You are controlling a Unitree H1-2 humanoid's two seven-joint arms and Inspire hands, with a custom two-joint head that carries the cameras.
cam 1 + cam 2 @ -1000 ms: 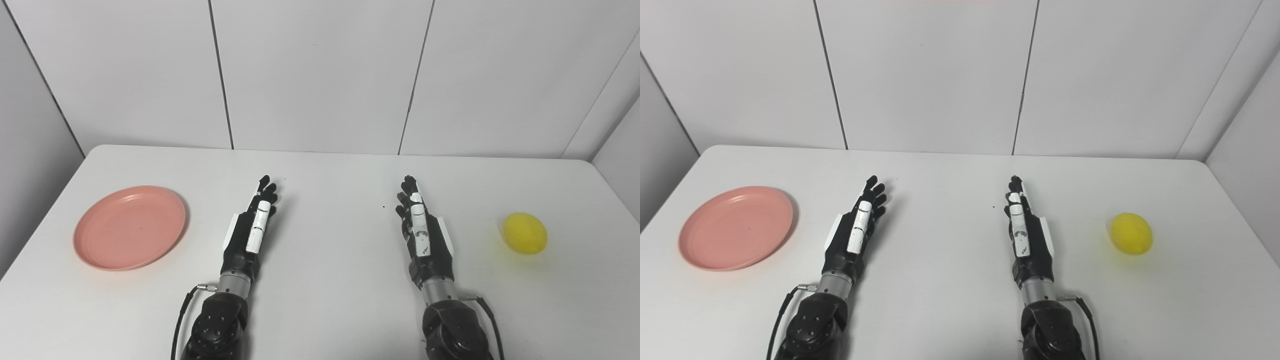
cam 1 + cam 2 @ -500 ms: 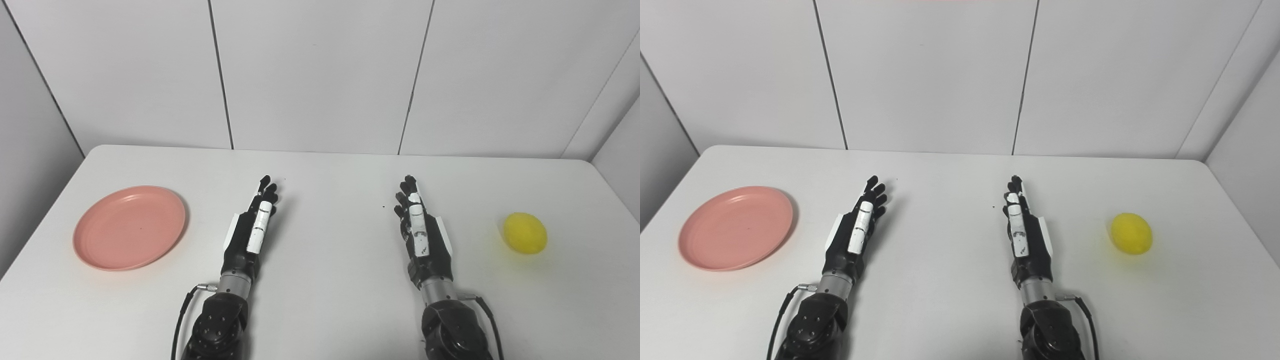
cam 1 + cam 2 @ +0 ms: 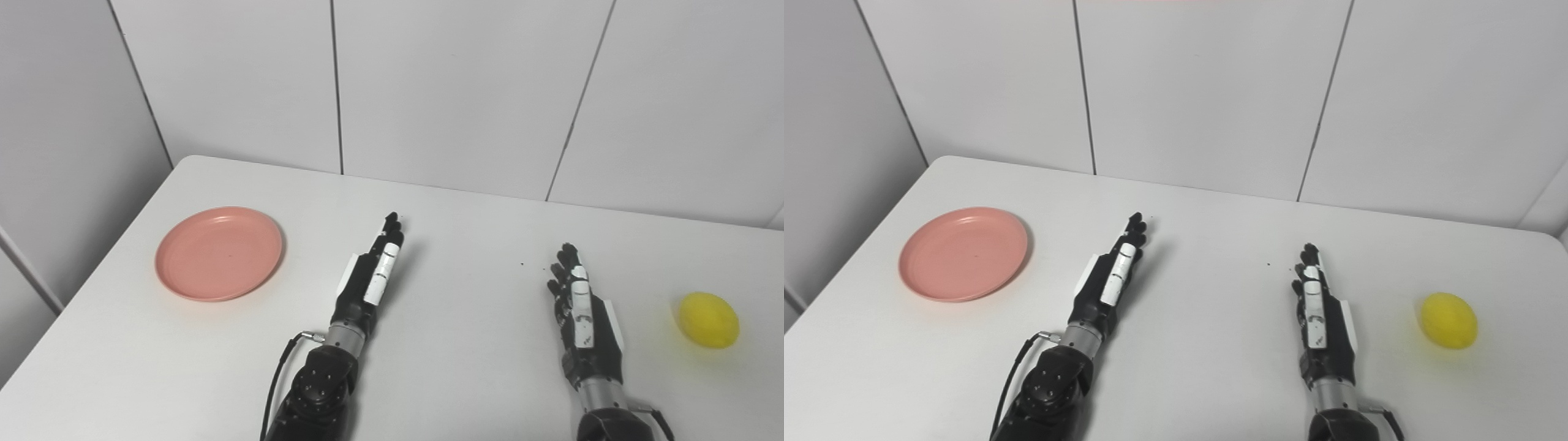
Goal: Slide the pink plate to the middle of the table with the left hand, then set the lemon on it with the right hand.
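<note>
White table (image 3: 465, 343), lemon (image 3: 710, 320) lengthwise across.

Bright, even, diffuse light from overhead – no hard glare on white table (image 3: 465, 343). Shadows soft and short: faint one right of left hand (image 3: 373, 275), thin dark rim at right edge of pink plate (image 3: 218, 252), pale yellow tint on table around lemon (image 3: 709, 320). Left wall panels greyer than far wall. Focus sharp across the scene – no motion blur. Panel seams lean outward, mild wide-angle distortion.
</note>
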